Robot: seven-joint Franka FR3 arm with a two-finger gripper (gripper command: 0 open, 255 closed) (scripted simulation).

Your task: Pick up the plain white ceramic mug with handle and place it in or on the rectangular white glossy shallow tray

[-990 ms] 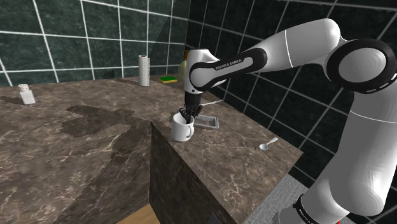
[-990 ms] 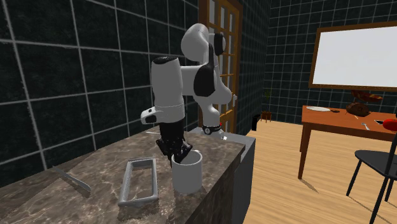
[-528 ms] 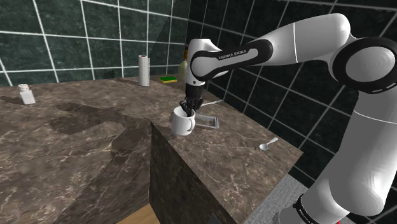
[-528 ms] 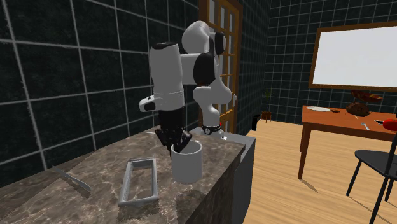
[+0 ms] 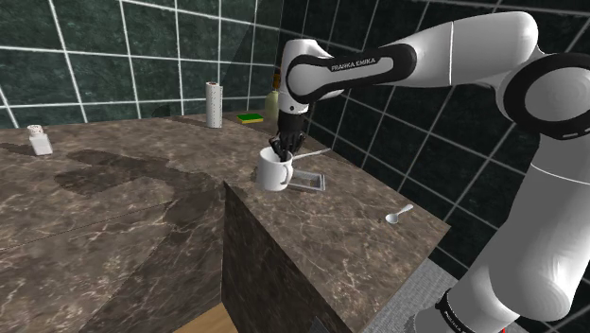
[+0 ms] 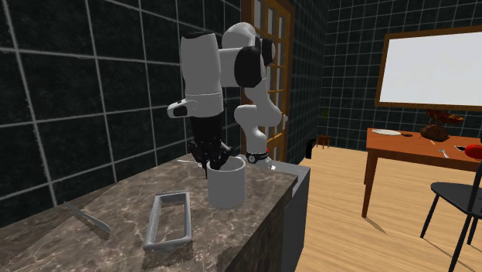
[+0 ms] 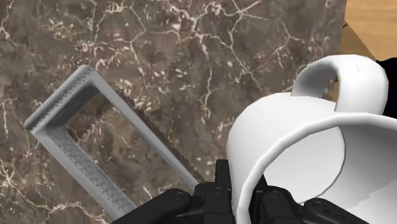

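1. Since a second ago, the shoulder view shows that the mug [image 5: 275, 172] has risen off the desk [image 5: 359, 241] together with the arm. It hangs now just beside the tray [image 5: 310, 181], on this view's left of it. The jaws pinch its rim from above.
2. From the second exterior view, the bottom of the mug [image 6: 227, 184] seems clear of the marble. The tray [image 6: 188, 220] lies flat on this view's left, near the mug but not under it. The edge of the desk is close on the other side, with the wooden floor [image 6: 347, 239] below.
3. Through the wrist view, we see the jaws clasp one wall only of the mug [image 7: 280, 121], one finger inside and one outside. The handle is on the far side from them. The tray [image 7: 58, 98] is beside the mug, not beneath it.
4. We judge the hold to be the weak point. A grip on a single wall lets the mug swing or slip if the sideways move is quick. If it slips here, it may fall past the edge. Also the tray is narrow, so a lowering that is not centred would set the mug on the raised rim and tip it.
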